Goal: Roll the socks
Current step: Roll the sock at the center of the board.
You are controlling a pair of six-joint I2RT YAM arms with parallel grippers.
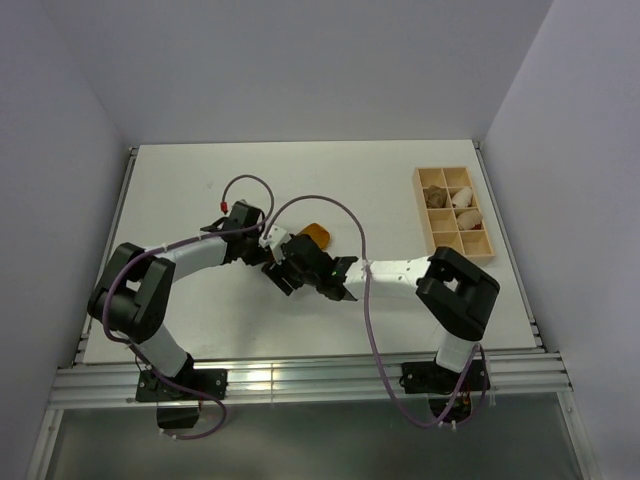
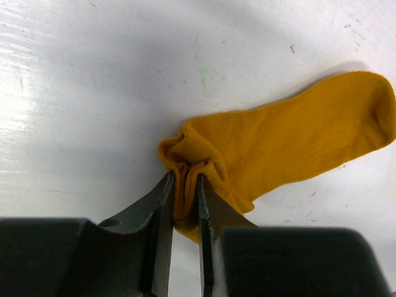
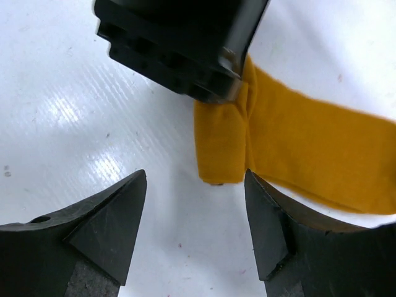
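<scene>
Top: mustard sock (image 1: 316,235) lies mid-tabletop (image 1: 200,190), partly hidden.
Left wrist: left claw (image 2: 184,185) pinches the folded sock end; the rest lies flat, ahead-right.
Right wrist: right claw (image 3: 195,179) is spread, with the fold just ahead and untouched.
Method: hold the pinch firm, turn evenly, and take the folded end with the right claw.

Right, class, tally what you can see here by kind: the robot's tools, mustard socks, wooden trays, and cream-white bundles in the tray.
tools: 2 (left tool, right tool)
mustard sock: 1
wooden tray: 1
cream-white bundles: 2
total: 6
</scene>
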